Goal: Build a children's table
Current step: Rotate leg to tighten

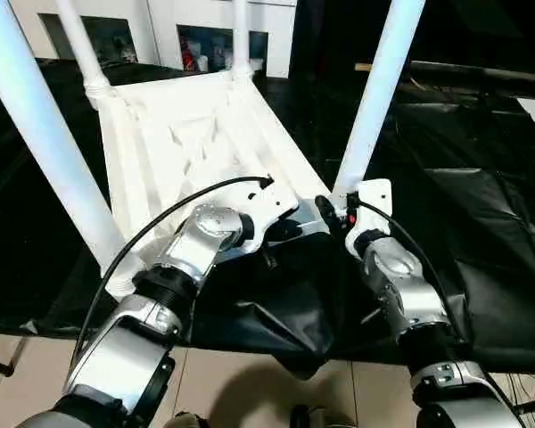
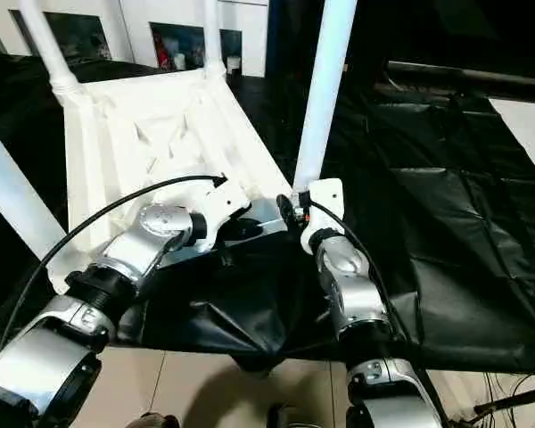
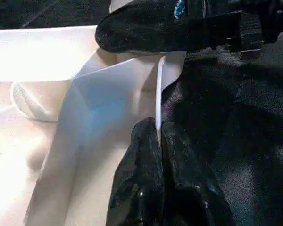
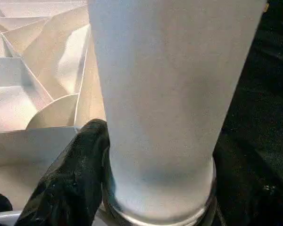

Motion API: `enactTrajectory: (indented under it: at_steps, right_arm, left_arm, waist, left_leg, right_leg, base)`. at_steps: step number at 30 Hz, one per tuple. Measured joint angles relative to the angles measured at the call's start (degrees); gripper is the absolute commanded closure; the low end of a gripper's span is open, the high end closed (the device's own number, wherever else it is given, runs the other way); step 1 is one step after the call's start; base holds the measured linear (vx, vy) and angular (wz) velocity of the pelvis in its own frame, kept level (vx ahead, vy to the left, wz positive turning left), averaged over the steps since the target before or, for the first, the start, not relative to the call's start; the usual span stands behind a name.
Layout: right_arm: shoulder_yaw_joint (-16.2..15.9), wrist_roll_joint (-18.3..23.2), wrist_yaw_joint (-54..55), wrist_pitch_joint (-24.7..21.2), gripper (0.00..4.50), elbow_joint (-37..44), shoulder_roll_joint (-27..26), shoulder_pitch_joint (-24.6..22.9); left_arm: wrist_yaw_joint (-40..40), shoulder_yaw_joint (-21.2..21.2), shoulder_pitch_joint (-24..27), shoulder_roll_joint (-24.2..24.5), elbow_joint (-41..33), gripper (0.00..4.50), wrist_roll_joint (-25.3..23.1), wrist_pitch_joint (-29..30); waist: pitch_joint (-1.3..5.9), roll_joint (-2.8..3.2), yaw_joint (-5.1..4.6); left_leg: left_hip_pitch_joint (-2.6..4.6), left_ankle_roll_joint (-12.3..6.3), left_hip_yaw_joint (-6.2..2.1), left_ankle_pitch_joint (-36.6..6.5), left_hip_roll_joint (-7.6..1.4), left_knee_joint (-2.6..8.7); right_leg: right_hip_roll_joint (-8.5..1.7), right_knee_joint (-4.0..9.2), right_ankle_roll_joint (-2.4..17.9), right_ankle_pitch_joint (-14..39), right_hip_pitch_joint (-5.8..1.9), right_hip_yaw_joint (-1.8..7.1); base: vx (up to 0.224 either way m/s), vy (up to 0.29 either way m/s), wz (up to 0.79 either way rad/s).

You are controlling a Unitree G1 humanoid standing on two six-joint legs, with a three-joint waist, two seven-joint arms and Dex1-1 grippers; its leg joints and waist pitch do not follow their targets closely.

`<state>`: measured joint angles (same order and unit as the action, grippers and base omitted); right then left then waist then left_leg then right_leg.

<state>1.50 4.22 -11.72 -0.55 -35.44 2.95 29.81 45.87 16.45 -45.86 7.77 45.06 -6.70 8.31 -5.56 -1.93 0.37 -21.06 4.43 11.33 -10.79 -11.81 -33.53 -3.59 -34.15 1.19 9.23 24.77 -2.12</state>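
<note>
Four legs are standing up out of the children's table (image 1: 196, 134), which lies upside down on a black sheet (image 1: 481, 232), ribbed underside facing up, stretching from the middle of the head view toward 11 o'clock. So the only "containers" here are the round corner sockets, and every one I can see has a leg seated in it: near-left leg (image 1: 45, 152) at about 9 o'clock, near-right leg (image 1: 374, 98) at about 1 o'clock, and the two far ones, far-left leg (image 1: 82, 45) and far-right leg (image 1: 241, 36), up at 11 and 12. The left gripper (image 3: 159, 129) has its fingers pressed together, pinching a thin white rim of the tabletop's near edge between them. The right gripper (image 4: 132, 155) sits at the base of the near-right leg, jaws spread wide around it, one black finger (image 4: 80, 174) touching the leg just above its socket (image 4: 160, 214); the other finger I can't make out.
</note>
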Motion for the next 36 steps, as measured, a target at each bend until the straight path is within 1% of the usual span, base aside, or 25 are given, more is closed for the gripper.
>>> enactTrajectory:
  at_steps: [2,5,6,7,10,11,13,18,21,23,26,27,30,31,32,36]
  right_arm:
    - [0.16,-0.09,-0.41,0.43,1.08,0.01,0.01,-0.12]
    - [0.07,-0.04,-3.79,2.12,1.01,1.07,0.11,-1.29]
    - [0.03,0.16,-4.9,2.42,0.71,1.4,0.36,-1.47]
    - [-0.32,0.75,-7.06,2.45,0.71,1.64,1.26,-1.57]
    - [-3.0,2.99,-17.43,2.38,0.59,4.61,5.63,-1.66]
    - [-3.97,3.34,-21.24,2.24,0.59,5.65,7.55,-1.67]
    - [-4.69,4.72,-26.92,1.29,0.59,6.75,10.05,-1.7]
    - [-8.15,5.89,-42.21,0.15,0.59,8.72,16.59,-3.56]
    - [-9.73,6.64,-47.84,-0.36,0.59,9.97,18.19,-3.81]
    - [-11.83,6.62,-51.53,-0.41,0.59,10.63,20.0,-4.15]
    - [-12.23,6.62,-53.23,-0.5,0.59,10.51,20.71,-4.47]
    - [-12.19,6.65,-53.25,-0.56,0.76,10.41,20.51,-4.42]
    - [-12.04,7.11,-53.56,-1.36,1.06,9.83,19.84,-3.85]
    - [-12.04,7.19,-53.82,-1.47,1.06,9.82,19.81,-3.63]
    - [-12.04,7.3,-54.07,-1.51,1.29,9.82,19.71,-3.29]
    - [-11.85,7.54,-54.57,-1.74,1.61,9.82,19.77,-3.18]
  left_arm:
    - [0.01,0.21,0.01,0.13,0.0,4.5,-0.29,-0.41]
    - [0.13,0.18,0.12,1.3,-0.18,4.5,-0.37,-1.21]
    - [0.34,0.15,0.18,1.88,-0.35,4.5,-0.36,-1.32]
    - [1.24,0.12,0.43,2.78,-1.0,4.5,-0.3,-1.52]
    - [5.03,0.17,1.72,5.56,-3.41,4.5,0.03,-2.26]
    - [7.04,0.15,2.5,6.71,-4.49,4.5,0.5,-2.73]
    - [10.61,0.2,3.48,8.31,-6.16,4.5,0.97,-3.7]
    - [22.58,1.15,7.66,14.22,-12.33,4.5,4.48,-7.02]
    - [26.27,1.49,8.25,15.51,-13.45,4.5,5.77,-7.16]
    - [27.13,1.51,8.77,15.79,-14.37,4.5,5.85,-6.95]
    - [28.02,1.45,9.24,16.1,-14.96,4.5,5.97,-6.94]
    - [28.08,1.44,9.28,16.09,-14.94,4.5,5.97,-6.94]
    - [28.57,1.46,9.38,16.23,-14.93,4.5,6.07,-6.9]
    - [28.73,1.47,9.39,16.28,-14.93,4.5,6.09,-6.9]
    - [28.77,1.49,9.39,16.29,-14.93,4.5,6.1,-6.9]
    - [29.15,1.53,9.39,16.28,-15.14,4.5,6.1,-6.86]
  waist:
    - [-0.01,0.03,0.03]
    - [-0.07,-0.04,-0.19]
    - [-0.12,-0.09,-0.31]
    - [-0.18,-0.11,-0.37]
    - [-0.31,-0.23,-0.82]
    - [-0.31,-0.23,-0.8]
    - [-0.32,-0.23,-0.66]
    - [-0.32,-0.17,0.08]
    - [-0.32,-0.17,0.41]
    - [-0.33,-0.19,0.56]
    - [-0.33,-0.2,0.65]
    - [-0.33,-0.2,0.67]
    - [-0.34,-0.19,0.75]
    - [-0.33,-0.19,0.81]
    - [-0.33,-0.19,0.88]
    - [-0.33,-0.19,1.33]
  left_leg:
    - [-0.01,0.0,0.0,0.0,-0.01,0.09]
    - [-0.04,0.0,-0.02,0.0,-0.04,0.2]
    - [-0.05,0.0,-0.02,0.0,-0.04,0.21]
    - [-0.08,0.0,-0.07,0.0,-0.04,0.21]
    - [-0.11,0.0,-0.13,0.0,-0.06,0.37]
    - [-0.1,0.0,-0.15,0.0,-0.06,0.44]
    - [-0.08,-0.01,-0.14,0.01,-0.07,0.59]
    - [-0.02,-0.32,-0.07,0.2,-0.09,0.66]
    - [-0.08,-0.54,0.04,0.05,-0.03,0.55]
    - [-0.07,-0.65,0.1,-0.05,-0.01,0.48]
    - [-0.04,-0.67,0.12,-0.07,-0.04,0.42]
    - [-0.02,-0.66,0.11,-0.06,-0.05,0.39]
    - [0.02,-0.64,0.1,-0.04,-0.09,0.37]
    - [0.02,-0.64,0.1,-0.04,-0.1,0.36]
    - [0.02,-0.63,0.11,-0.04,-0.1,0.36]
    - [0.01,-0.63,0.13,-0.05,-0.09,0.37]
  right_leg:
    - [0.0,0.0,0.0,-0.01,0.04,-0.04]
    - [0.04,0.0,-0.07,-0.09,0.14,-0.06]
    - [0.05,0.04,-0.16,-0.17,0.16,-0.06]
    - [0.05,0.05,-0.19,-0.2,0.19,-0.09]
    - [0.12,0.08,-0.21,-0.22,0.24,-0.12]
    - [0.14,0.08,-0.21,-0.21,0.24,-0.13]
    - [0.16,0.13,-0.25,-0.17,0.3,-0.15]
    - [0.18,0.13,0.01,0.11,0.34,-0.16]
    - [0.07,0.17,0.21,0.26,0.35,-0.09]
    - [0.02,0.2,0.31,0.32,0.32,-0.08]
    - [0.02,0.12,0.31,0.32,0.32,-0.09]
    - [0.03,0.08,0.31,0.32,0.32,-0.1]
    - [0.06,-0.01,0.3,0.32,0.32,-0.11]
    - [0.06,-0.02,0.3,0.32,0.32,-0.11]
    - [0.06,-0.02,0.3,0.32,0.31,-0.11]
    - [0.06,0.02,0.3,0.32,0.32,-0.1]
  base:
    - [0.0,0.0,0.0]
    - [0.0,0.0,0.0]
    - [0.0,0.0,0.0]
    - [0.0,0.0,0.0]
    - [0.0,0.0,0.0]
    - [0.0,0.0,0.0]
    - [0.0,0.0,0.0]
    - [0.021,0.004,0.0]
    - [0.019,0.006,0.01]
    - [0.0,0.0,0.0]
    - [0.0,0.0,0.0]
    - [0.0,0.0,0.0]
    - [0.0,0.0,0.0]
    - [0.0,0.0,0.0]
    - [0.0,0.0,0.0]
    - [0.0,0.0,0.0]
